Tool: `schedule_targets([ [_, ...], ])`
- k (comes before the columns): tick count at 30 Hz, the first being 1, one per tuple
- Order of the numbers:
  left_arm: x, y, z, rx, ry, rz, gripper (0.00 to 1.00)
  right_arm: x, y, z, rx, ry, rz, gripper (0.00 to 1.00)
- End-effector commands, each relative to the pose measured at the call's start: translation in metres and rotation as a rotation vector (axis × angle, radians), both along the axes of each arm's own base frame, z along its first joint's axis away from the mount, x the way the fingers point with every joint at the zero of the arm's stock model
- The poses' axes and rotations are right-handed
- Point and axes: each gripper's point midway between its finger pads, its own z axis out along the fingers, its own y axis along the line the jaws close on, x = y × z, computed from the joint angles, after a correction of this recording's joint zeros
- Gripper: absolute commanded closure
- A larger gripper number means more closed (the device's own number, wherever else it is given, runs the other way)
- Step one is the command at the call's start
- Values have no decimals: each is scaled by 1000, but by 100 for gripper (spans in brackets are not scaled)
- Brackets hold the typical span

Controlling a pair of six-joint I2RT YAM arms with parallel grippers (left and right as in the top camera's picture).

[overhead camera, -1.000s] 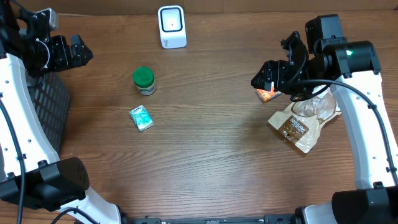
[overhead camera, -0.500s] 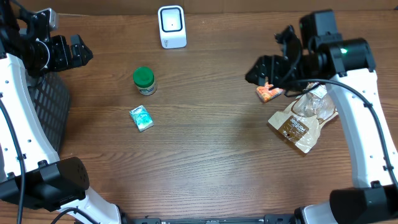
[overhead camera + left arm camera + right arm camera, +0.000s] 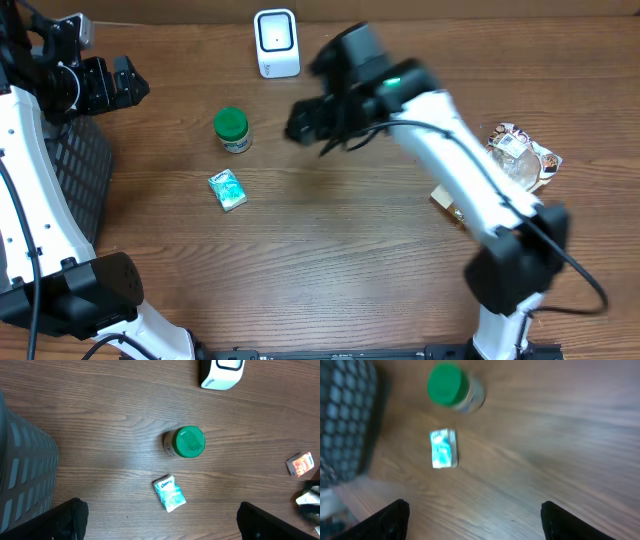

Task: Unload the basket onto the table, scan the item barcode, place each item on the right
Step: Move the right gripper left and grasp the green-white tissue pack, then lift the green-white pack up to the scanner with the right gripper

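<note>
As your right hand sweeps from right edge to upper centre, fingers apart, empty | teal packet likely next.

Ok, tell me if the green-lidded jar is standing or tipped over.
Upright: the jar shows its round green lid facing straight up in the overhead view.

Left arm stands upright along the left side, wrist at the far left corner. Left gripper points inward, jaws fully apart, empty. Right arm extends diagonally from its near-right base toward the far centre, image blurred. Right gripper faces downward, jaws wide, holding nothing
</note>
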Motion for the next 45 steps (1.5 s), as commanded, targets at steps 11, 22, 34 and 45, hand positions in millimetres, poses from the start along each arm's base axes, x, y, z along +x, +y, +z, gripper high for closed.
schedule_targets([
  [11,-3,0,13,22,-39,-13,0,-35,105,-93,-18,33,181,45],
  [22,-3,0,13,22,-39,-13,0,-26,132,-149,-7,13,202,56],
  [34,-3,0,13,22,-39,-13,1,-46,141,-181,-23,42,239,69],
  [45,-3,0,13,21,-40,-13,0,-56,138,-186,-34,110,207,96],
])
